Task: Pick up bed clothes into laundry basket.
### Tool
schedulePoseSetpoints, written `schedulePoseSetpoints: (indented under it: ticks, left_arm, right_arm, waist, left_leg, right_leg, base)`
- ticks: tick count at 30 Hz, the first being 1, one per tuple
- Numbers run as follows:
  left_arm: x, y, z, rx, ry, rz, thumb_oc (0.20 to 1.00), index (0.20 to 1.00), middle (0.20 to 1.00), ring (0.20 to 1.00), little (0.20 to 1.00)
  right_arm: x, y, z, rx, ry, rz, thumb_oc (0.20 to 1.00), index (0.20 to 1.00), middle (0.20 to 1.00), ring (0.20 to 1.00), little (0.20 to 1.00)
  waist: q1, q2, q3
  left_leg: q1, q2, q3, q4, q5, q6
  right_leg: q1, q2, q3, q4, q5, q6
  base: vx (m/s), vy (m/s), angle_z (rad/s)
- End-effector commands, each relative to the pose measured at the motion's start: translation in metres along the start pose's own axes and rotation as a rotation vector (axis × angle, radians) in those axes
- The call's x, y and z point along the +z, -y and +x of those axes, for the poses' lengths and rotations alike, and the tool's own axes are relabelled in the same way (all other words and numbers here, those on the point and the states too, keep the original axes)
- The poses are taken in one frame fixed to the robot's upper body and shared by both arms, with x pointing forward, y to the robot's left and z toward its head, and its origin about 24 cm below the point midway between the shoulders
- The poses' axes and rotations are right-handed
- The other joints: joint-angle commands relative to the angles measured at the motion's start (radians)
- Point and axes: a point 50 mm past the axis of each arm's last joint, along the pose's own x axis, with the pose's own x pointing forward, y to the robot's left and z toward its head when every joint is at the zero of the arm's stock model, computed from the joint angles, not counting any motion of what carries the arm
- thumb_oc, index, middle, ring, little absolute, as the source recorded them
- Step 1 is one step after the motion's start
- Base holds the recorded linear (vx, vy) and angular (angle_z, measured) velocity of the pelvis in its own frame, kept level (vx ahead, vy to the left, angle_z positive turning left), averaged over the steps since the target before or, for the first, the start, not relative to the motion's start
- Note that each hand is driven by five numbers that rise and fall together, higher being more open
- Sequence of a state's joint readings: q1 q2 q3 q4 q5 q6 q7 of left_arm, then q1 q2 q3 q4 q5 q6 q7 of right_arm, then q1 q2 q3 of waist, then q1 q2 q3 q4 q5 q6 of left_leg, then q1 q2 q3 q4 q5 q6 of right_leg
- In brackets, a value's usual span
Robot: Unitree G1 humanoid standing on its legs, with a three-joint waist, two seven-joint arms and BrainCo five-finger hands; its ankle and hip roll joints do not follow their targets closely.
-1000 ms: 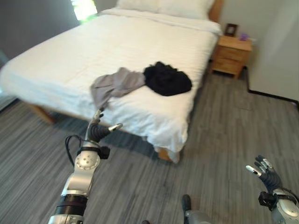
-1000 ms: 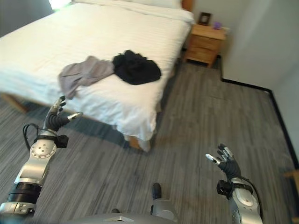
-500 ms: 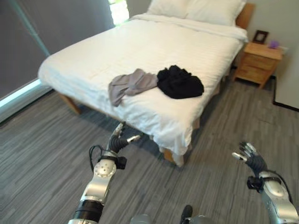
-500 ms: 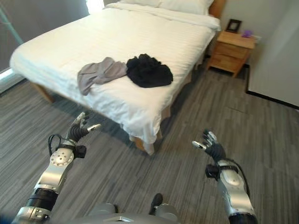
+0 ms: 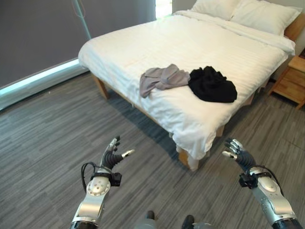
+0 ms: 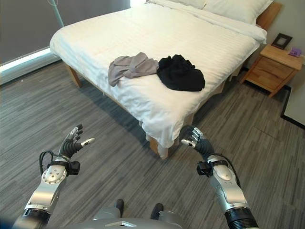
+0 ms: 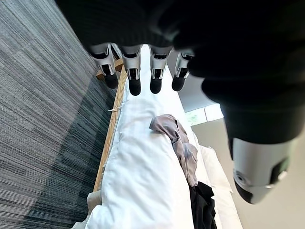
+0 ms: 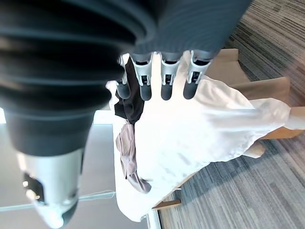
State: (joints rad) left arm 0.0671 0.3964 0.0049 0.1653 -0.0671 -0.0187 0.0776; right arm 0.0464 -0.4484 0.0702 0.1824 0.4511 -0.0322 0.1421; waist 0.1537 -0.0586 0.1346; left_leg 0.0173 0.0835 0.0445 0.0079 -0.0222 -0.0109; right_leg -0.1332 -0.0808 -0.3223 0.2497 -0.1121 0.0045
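bedroom with grey plank floor (image 5: pixel 52 138): grey garment (image 6: pixel 129 67) and black garment (image 6: pixel 181 73) lie touching near the bed (image 6: pixel 157 33) corner. left hand (image 5: pixel 112 156) and right hand (image 6: pixel 195 140) hover empty, fingers spread wide. risk: snagging the sheet along with the clothes.
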Motion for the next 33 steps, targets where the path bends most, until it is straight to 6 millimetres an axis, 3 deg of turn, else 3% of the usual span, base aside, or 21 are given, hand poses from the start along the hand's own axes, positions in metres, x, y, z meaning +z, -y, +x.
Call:
schedulePoseSetpoints:
  ticks: [1, 3, 6, 7, 8, 9, 10, 11, 14, 16, 19, 21, 22, 25, 26, 27, 28, 29, 32, 33]
  left_arm:
    - [0.032, -0.014, 0.012, 0.036, 0.15, -0.003, 1.0, 1.0, 1.0, 1.0, 1.0]
    - [0.033, -0.012, 0.013, 0.039, 0.152, -0.024, 1.0, 1.0, 1.0, 1.0, 1.0]
    - [0.031, -0.01, 0.011, 0.036, 0.145, -0.035, 1.0, 1.0, 1.0, 1.0, 1.0]
    - [0.027, -0.011, 0.008, 0.032, 0.135, -0.038, 1.0, 1.0, 1.0, 1.0, 1.0]
    - [0.023, -0.01, 0.006, 0.027, 0.121, -0.03, 1.0, 1.0, 1.0, 1.0, 1.0]
    - [0.023, -0.01, 0.006, 0.027, 0.119, -0.03, 1.0, 1.0, 1.0, 1.0, 1.0]
    - [0.02, -0.009, 0.005, 0.025, 0.11, -0.029, 1.0, 1.0, 1.0, 1.0, 1.0]
    - [0.018, -0.008, 0.004, 0.023, 0.101, -0.034, 1.0, 1.0, 1.0, 1.0, 1.0]
    - [0.011, -0.012, 0.003, 0.03, 0.07, -0.011, 1.0, 1.0, 1.0, 1.0, 1.0]
    - [0.006, -0.017, -0.003, 0.038, 0.06, -0.021, 1.0, 1.0, 1.0, 1.0, 1.0]
    - [0.001, -0.017, -0.007, 0.03, 0.039, -0.036, 1.0, 1.0, 1.0, 1.0, 1.0]
    - [-0.001, -0.017, -0.01, 0.015, 0.031, -0.021, 1.0, 1.0, 1.0, 1.0, 1.0]
    - [-0.001, -0.015, -0.011, 0.004, 0.034, -0.014, 1.0, 1.0, 1.0, 1.0, 1.0]
    - [0.0, -0.014, -0.012, -0.015, 0.031, -0.01, 1.0, 1.0, 1.0, 1.0, 1.0]
    - [0.004, -0.016, -0.01, -0.016, 0.041, 0.025, 1.0, 1.0, 1.0, 1.0, 1.0]
    - [0.007, -0.02, -0.009, -0.005, 0.051, 0.046, 1.0, 1.0, 1.0, 1.0, 1.0]
    - [0.012, -0.023, -0.008, -0.009, 0.07, 0.054, 1.0, 1.0, 1.0, 1.0, 1.0]
    - [0.012, -0.023, -0.008, -0.009, 0.07, 0.054, 1.0, 1.0, 1.0, 1.0, 1.0]
    - [0.017, -0.029, -0.007, -0.012, 0.089, 0.093, 1.0, 1.0, 1.0, 1.0, 1.0]
    - [0.017, -0.031, -0.007, -0.012, 0.09, 0.112, 1.0, 1.0, 1.0, 1.0, 1.0]
  right_arm:
    - [0.023, 0.0, 0.003, -0.001, 0.129, 0.019, 1.0, 1.0, 1.0, 1.0, 1.0]
    - [0.021, 0.005, 0.002, -0.032, 0.12, 0.015, 1.0, 1.0, 1.0, 1.0, 1.0]
    - [0.02, 0.009, 0.002, -0.054, 0.114, 0.011, 1.0, 1.0, 1.0, 1.0, 1.0]
    - [0.022, 0.011, 0.002, -0.061, 0.122, 0.013, 1.0, 1.0, 1.0, 1.0, 1.0]
    - [0.022, 0.011, 0.003, -0.066, 0.126, 0.01, 1.0, 1.0, 1.0, 1.0, 1.0]
    - [0.021, 0.011, 0.002, -0.066, 0.124, 0.009, 1.0, 1.0, 1.0, 1.0, 1.0]
    - [0.023, 0.01, 0.004, -0.063, 0.133, 0.008, 1.0, 1.0, 1.0, 1.0, 1.0]
    - [0.024, 0.008, 0.005, -0.056, 0.138, 0.005, 1.0, 1.0, 1.0, 1.0, 1.0]
    - [0.038, -0.002, 0.017, -0.013, 0.182, -0.016, 1.0, 1.0, 1.0, 1.0, 1.0]
    - [0.048, -0.02, 0.025, 0.051, 0.224, 0.005, 1.0, 1.0, 1.0, 1.0, 1.0]
    - [0.047, -0.031, 0.028, 0.08, 0.225, 0.022, 1.0, 1.0, 1.0, 1.0, 1.0]
    - [0.047, -0.043, 0.034, 0.11, 0.226, 0.046, 1.0, 1.0, 1.0, 1.0, 1.0]
    - [0.045, -0.05, 0.036, 0.133, 0.221, 0.087, 1.0, 1.0, 1.0, 1.0, 1.0]
    - [0.042, -0.046, 0.033, 0.112, 0.207, 0.082, 1.0, 1.0, 1.0, 1.0, 1.0]
    - [0.042, -0.04, 0.03, 0.084, 0.204, 0.068, 1.0, 1.0, 1.0, 1.0, 1.0]
    - [0.042, -0.035, 0.029, 0.064, 0.201, 0.055, 1.0, 1.0, 1.0, 1.0, 1.0]
    - [0.048, -0.023, 0.027, 0.033, 0.215, 0.011, 1.0, 1.0, 1.0, 1.0, 1.0]
    - [0.048, -0.023, 0.027, 0.032, 0.215, 0.01, 1.0, 1.0, 1.0, 1.0, 1.0]
    - [0.065, 0.004, 0.026, -0.043, 0.242, -0.058, 1.0, 1.0, 1.0, 1.0, 1.0]
    - [0.071, 0.012, 0.025, -0.067, 0.253, -0.081, 1.0, 1.0, 1.0, 1.0, 1.0]
  waist:
    - [0.012, -0.052, 0.062]
    - [0.038, -0.055, 0.09]
    - [0.046, -0.056, 0.087]
    - [0.056, -0.062, 0.071]
    - [0.069, -0.048, 0.061]
    - [0.071, -0.051, 0.06]
    - [0.08, -0.039, 0.057]
    - [0.083, -0.032, 0.055]
    - [0.085, -0.018, 0.046]
    - [0.109, -0.02, 0.006]
    - [0.127, -0.038, -0.016]
    - [0.15, -0.067, -0.02]
    - [0.16, -0.075, -0.017]
    - [0.146, -0.045, 0.003]
    - [0.108, -0.014, 0.018]
    - [0.091, -0.005, 0.026]
    - [0.07, -0.001, 0.031]
    - [0.063, 0.002, 0.034]
    - [0.039, -0.032, 0.046]
    - [0.034, -0.039, 0.049]
  left_leg:
    - [-0.072, -0.031, -0.016, 0.325, 0.109, -0.062]
    - [-0.144, -0.08, -0.072, 0.438, 0.14, -0.063]
    - [-0.197, -0.093, -0.071, 0.387, 0.119, -0.047]
    - [-0.223, -0.08, -0.07, 0.276, 0.093, -0.032]
    - [-0.247, -0.049, -0.096, 0.136, 0.145, -0.031]
    - [-0.229, -0.049, -0.092, 0.102, 0.16, -0.033]
    - [-0.242, -0.03, -0.11, 0.0, 0.223, -0.051]
    - [-0.252, -0.016, -0.122, -0.05, 0.246, -0.066]
    - [-0.297, 0.014, -0.043, -0.095, 0.268, -0.096]
    - [-0.252, 0.016, -0.013, -0.095, 0.292, -0.08]
    - [-0.235, 0.006, 0.006, -0.077, 0.274, -0.057]
    - [-0.224, -0.035, 0.017, -0.013, 0.215, -0.01]
    - [-0.206, -0.065, 0.016, 0.006, 0.188, 0.021]
    - [-0.122, -0.11, -0.02, -0.017, 0.165, 0.077]
    - [-0.057, -0.115, -0.064, -0.05, 0.152, 0.096]
    - [-0.021, -0.113, -0.077, -0.072, 0.146, 0.097]
    - [0.01, -0.111, -0.094, -0.088, 0.136, 0.087]
    - [0.015, -0.109, -0.103, -0.087, 0.132, 0.086]
    - [0.042, -0.118, -0.148, -0.095, 0.103, 0.063]
    - [0.055, -0.114, -0.169, -0.095, 0.09, 0.06]
  right_leg:
    - [0.202, 0.022, 0.008, -0.264, 0.185, 0.034]
    - [0.221, 0.017, 0.011, -0.258, 0.169, 0.025]
    - [0.241, 0.011, 0.024, -0.275, 0.166, 0.035]
    - [0.262, 0.006, 0.041, -0.291, 0.156, 0.05]
    - [0.283, 0.015, 0.06, -0.297, 0.139, 0.055]
    - [0.284, 0.013, 0.063, -0.296, 0.137, 0.054]
    - [0.302, 0.018, 0.074, -0.301, 0.124, 0.057]
    - [0.317, 0.018, 0.085, -0.305, 0.113, 0.06]
    - [0.371, 0.012, 0.112, -0.324, 0.096, 0.07]
    - [0.41, -0.014, 0.139, -0.332, 0.079, 0.1]
    - [0.41, -0.061, 0.16, -0.302, 0.075, 0.122]
    - [0.387, -0.136, 0.176, -0.181, 0.151, 0.147]
    - [0.363, -0.172, 0.184, -0.081, 0.224, 0.151]
    - [0.228, -0.188, 0.213, 0.217, 0.417, 0.136]
    - [0.132, -0.172, 0.223, 0.304, 0.414, 0.124]
    - [0.081, -0.179, 0.209, 0.287, 0.377, 0.12]
    - [0.029, -0.206, 0.161, 0.157, 0.359, 0.126]
    - [0.043, -0.205, 0.149, 0.151, 0.356, 0.126]
    - [0.058, -0.168, 0.139, -0.144, 0.365, 0.154]
    - [0.064, -0.129, 0.187, -0.193, 0.357, 0.154]
  base:
    - [-0.06, -0.138, -0.16]
    - [0.02, -0.06, -0.18]
    - [0.14, 0.033, -0.27]
    - [0.33, 0.152, -0.21]
    - [0.34, 0.139, -0.18]
    - [0.29, 0.137, -0.18]
    - [0.21, 0.074, -0.26]
    - [0.31, 0.135, -0.31]
    - [0.29, 0.145, -0.24]
    - [0.5, 0.341, -0.53]
    - [0.35, 0.255, -1.11]
    - [0.33, 0.278, -0.34]
    - [0.34, 0.336, -0.06]
    - [0.32, 0.377, 0.09]
    - [0.42, 0.329, 0.7]
    - [0.51, 0.179, 0.83]
    - [0.31, 0.006, 0.72]
    - [0.29, -0.102, 0.74]
    - [0.22, -0.153, 0.79]
    - [0.25, -0.136, 0.69]
